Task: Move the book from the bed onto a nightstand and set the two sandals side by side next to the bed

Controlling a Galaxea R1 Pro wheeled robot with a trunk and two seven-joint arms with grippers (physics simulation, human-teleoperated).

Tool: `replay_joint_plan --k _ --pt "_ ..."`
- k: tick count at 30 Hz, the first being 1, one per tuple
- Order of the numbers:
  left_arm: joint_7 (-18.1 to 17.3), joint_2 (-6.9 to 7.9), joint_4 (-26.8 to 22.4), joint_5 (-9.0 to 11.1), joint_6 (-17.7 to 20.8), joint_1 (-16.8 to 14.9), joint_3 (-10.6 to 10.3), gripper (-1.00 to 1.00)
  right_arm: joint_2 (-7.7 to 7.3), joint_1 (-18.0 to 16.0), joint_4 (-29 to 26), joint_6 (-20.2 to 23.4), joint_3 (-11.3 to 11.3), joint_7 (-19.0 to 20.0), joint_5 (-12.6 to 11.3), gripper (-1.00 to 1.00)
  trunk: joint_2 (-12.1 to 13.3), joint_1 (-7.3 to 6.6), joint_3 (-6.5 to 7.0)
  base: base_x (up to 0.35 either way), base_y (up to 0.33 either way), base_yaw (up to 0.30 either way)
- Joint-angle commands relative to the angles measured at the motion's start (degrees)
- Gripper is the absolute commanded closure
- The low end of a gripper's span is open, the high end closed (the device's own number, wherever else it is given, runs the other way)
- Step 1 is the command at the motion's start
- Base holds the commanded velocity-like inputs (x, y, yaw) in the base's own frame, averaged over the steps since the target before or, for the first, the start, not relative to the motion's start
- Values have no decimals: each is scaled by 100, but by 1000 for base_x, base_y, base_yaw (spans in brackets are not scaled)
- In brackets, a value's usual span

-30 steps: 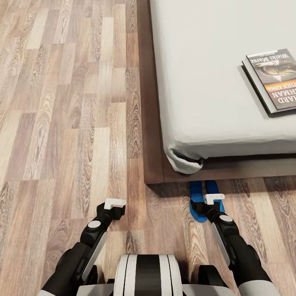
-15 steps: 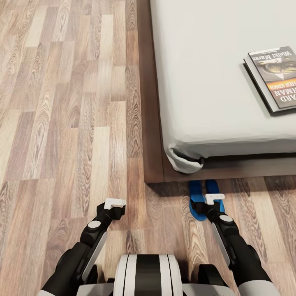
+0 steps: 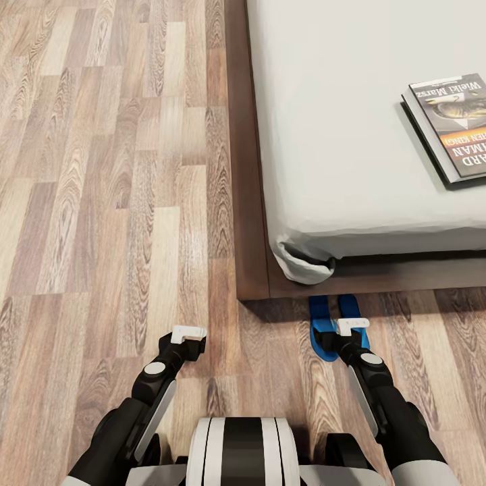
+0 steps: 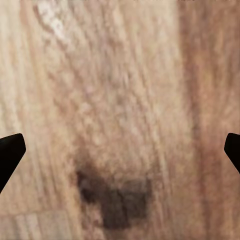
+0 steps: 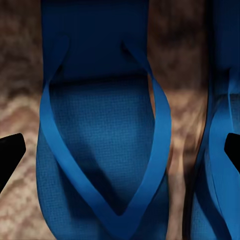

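Two bright-blue sandals lie side by side on the wood floor at the bed's near corner: one sandal (image 3: 320, 316) and the other (image 3: 348, 306) right beside it. My right gripper (image 3: 352, 327) hovers just above them, open; in the right wrist view one sandal (image 5: 100, 140) lies between the wide-apart fingertips and the second sandal (image 5: 222, 150) runs along the edge. The book (image 3: 451, 128), dark with an orange band, rests on the grey mattress of the bed (image 3: 337, 135) at far right. My left gripper (image 3: 187, 333) hangs open over bare planks.
The bed's dark-brown platform frame (image 3: 251, 223) juts out past the mattress and ends in a corner just beyond the sandals. Wood-plank floor (image 3: 101, 202) spreads wide to the left of the bed. My trunk sits at the bottom middle.
The whole picture has shifted slightly, with the book sliding toward the right edge, so the camera moved. Both arms hold the same pose and the sandals lie as before.
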Motion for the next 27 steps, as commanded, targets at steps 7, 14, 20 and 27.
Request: replay_joint_plan --k 7,14,20,27 --pt "50 2 -4 59 23 -2 -11 -100 0 -2 -8 34 -3 10 22 -100 -1 -1 -3 0 0 0" --pt "50 1 1 60 32 0 -11 -100 0 -5 -8 39 0 21 19 -100 4 -11 86 0 0 0" --pt "50 2 2 57 25 2 -11 -100 2 -4 -19 42 5 27 33 -100 4 -11 86 0 0 0" --pt "50 2 2 56 23 0 -11 -100 0 -5 -17 55 6 25 27 -100 4 -11 86 0 0 0"
